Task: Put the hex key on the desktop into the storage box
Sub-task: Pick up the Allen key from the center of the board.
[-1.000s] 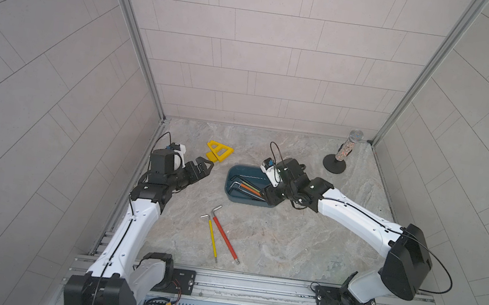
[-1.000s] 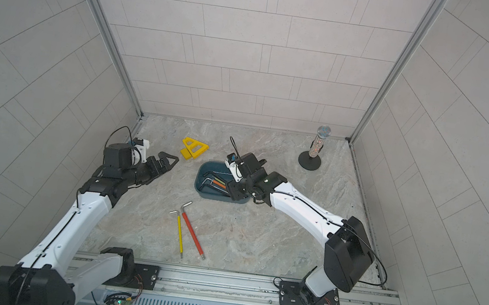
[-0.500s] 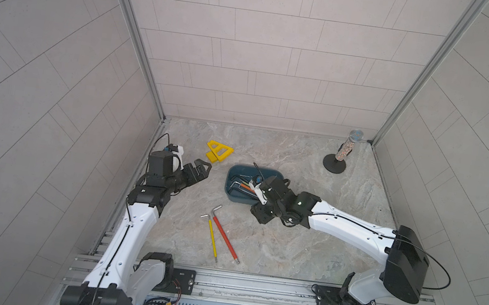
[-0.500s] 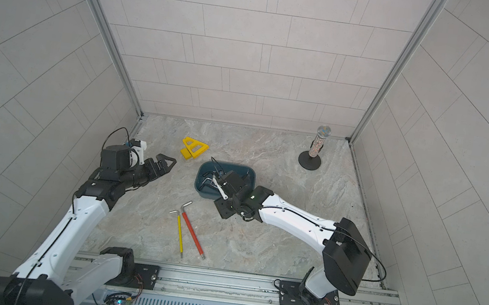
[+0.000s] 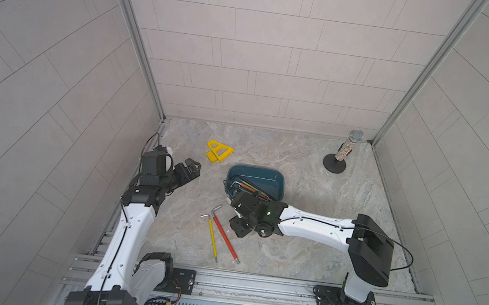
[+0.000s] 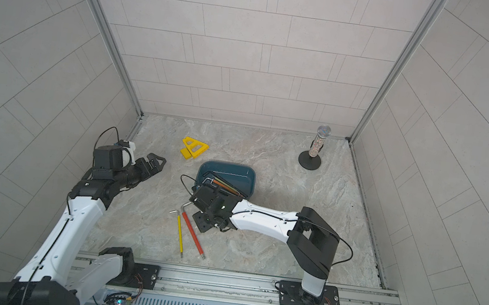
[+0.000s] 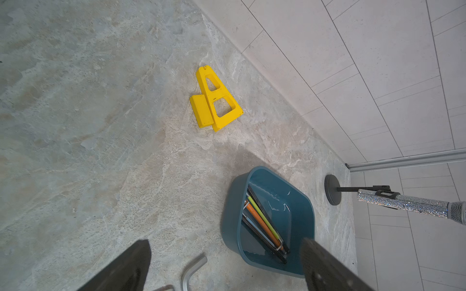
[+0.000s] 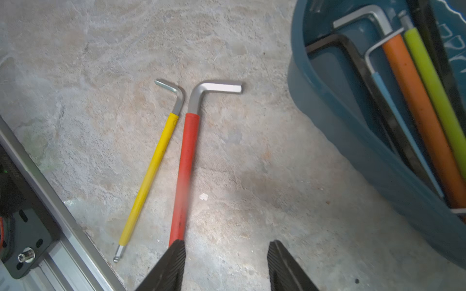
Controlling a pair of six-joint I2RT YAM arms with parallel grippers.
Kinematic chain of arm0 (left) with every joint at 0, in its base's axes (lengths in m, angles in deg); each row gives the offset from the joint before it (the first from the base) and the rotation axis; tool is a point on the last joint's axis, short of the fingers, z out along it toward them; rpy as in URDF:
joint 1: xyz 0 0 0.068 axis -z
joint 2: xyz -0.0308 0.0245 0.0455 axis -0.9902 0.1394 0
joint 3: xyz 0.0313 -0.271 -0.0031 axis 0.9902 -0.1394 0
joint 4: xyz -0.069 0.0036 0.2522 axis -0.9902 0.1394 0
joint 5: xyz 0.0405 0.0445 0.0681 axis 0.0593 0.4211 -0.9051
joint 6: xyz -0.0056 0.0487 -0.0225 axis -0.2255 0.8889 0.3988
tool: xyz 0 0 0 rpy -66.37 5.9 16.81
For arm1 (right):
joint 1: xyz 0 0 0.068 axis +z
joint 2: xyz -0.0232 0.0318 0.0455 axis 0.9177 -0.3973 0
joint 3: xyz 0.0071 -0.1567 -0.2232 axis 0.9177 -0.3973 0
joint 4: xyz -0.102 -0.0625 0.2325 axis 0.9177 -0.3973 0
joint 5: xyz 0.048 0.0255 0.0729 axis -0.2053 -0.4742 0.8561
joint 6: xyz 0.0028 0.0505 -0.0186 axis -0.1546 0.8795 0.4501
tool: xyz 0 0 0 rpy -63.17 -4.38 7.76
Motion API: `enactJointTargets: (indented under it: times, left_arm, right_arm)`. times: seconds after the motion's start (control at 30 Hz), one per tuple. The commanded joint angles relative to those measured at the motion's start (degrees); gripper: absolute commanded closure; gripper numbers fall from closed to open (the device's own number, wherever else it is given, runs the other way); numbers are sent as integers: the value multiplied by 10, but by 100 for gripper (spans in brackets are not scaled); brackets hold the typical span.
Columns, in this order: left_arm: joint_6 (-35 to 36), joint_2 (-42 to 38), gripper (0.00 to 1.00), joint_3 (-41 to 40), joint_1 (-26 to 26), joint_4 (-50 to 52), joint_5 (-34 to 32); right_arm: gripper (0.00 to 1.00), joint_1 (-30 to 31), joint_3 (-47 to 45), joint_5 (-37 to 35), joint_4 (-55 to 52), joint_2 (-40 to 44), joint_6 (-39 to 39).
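Right gripper [image 8: 226, 248] spread, empty, just beside red key [image 8: 187, 156] near front edge of desktop [image 8: 252, 151]; approach step. Next: centre over shaft, clamp, carry to box [image 8: 340, 121].

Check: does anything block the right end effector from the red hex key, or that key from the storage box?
Nothing visible. The open right end effector is beside the red hex key; bare desktop separates key and storage box.

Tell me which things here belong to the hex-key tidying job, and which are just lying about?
Part of the job: red hex key and yellow hex key on the desktop; storage box, with several keys already in it.
Just lying about: yellow triangular piece; glittery microphone on its stand.
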Motion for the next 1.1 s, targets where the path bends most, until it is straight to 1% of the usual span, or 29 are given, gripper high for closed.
enactJointTargets:
  times: [0.0, 0.2, 0.53, 0.7, 1.07]
  left_arm:
    - [3, 5, 0, 16, -15, 6, 9]
    - [0, 2, 0, 13, -39, 8, 13]
    - [-7, -3, 0, 8, -49, 1, 21]
    - [-9, -5, 0, 7, -54, -1, 21]
    - [-15, 0, 0, 1, -56, -11, 33]
  right_arm:
    - [44, 17, 23, -13, 0, -21, 27]
    - [44, 46, 45, -31, -13, -53, 39]
    - [45, 76, 58, -57, -34, -95, 54]
    - [46, 79, 53, -72, -37, -115, 70]
    - [49, 74, 13, -92, -26, -115, 95]
